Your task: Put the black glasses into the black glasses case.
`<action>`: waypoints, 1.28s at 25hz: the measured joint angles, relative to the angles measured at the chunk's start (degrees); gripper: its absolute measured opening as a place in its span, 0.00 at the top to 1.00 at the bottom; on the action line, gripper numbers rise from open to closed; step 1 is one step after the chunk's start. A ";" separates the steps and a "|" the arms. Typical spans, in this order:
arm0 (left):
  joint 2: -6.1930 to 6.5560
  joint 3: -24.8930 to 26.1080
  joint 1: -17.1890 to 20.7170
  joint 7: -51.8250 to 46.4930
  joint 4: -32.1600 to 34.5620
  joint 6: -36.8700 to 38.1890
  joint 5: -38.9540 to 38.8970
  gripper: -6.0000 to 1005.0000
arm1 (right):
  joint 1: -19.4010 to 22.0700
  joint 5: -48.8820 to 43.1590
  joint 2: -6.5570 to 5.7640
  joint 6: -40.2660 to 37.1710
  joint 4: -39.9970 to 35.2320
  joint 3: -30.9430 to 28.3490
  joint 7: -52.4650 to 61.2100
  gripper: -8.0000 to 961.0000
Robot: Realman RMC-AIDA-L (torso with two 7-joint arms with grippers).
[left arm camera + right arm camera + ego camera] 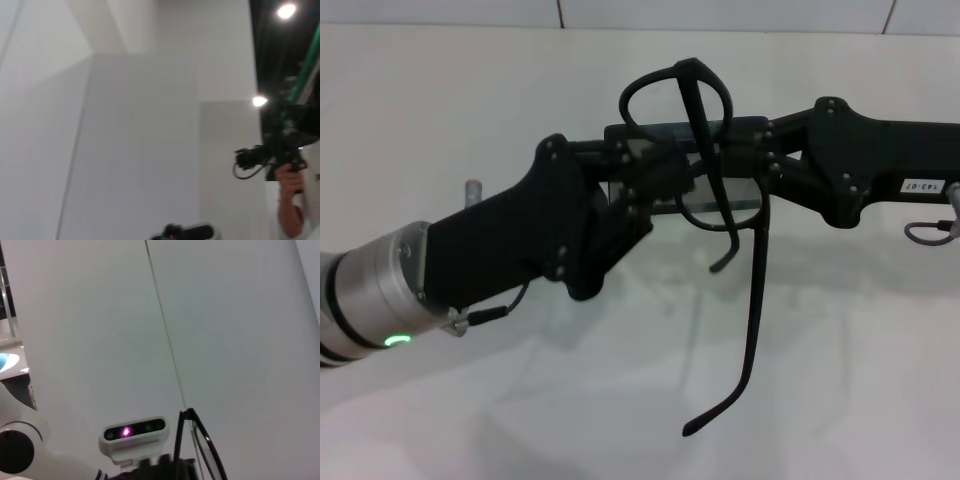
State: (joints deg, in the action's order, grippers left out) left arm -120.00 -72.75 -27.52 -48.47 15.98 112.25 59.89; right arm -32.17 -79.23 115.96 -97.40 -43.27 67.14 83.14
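label on right arm: a small white rectangular sticker [918,186] on the black right arm, at the right edge of the head view, reads "143-07", printed upside down.
other views: no readable text in either wrist view.

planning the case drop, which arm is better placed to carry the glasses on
Right, narrowly: the right gripper meets the black glasses by the hinge of the hanging temple; the left gripper reaches the frame too. Case in view behind the grippers.
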 joint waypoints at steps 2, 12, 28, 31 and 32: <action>0.07 -0.59 -0.10 0.04 0.12 0.93 0.02 0.90 | 0.00 0.06 -0.02 0.09 0.20 -0.04 -0.31 0.95; -0.37 -1.26 -0.96 0.68 -0.57 -0.42 0.48 0.90 | -2.73 3.04 0.13 0.34 3.71 0.28 -2.39 0.95; -0.53 -0.95 -0.58 1.50 -3.31 -2.29 -2.81 0.90 | -4.18 4.47 0.25 0.72 4.87 3.27 -2.69 0.95; -0.52 -0.96 -0.51 1.53 -3.59 -2.67 -3.00 0.90 | -4.12 4.54 0.24 0.81 5.33 3.31 -3.26 0.95; -0.52 -1.06 -0.48 1.53 -3.59 -2.69 -3.00 0.90 | -4.15 4.58 0.23 0.82 5.71 3.23 -3.55 0.95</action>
State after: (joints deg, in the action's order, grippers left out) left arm -120.52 -73.81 -28.00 -46.94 12.38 109.56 56.89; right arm -36.32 -74.65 116.19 -96.58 -37.57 70.37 79.60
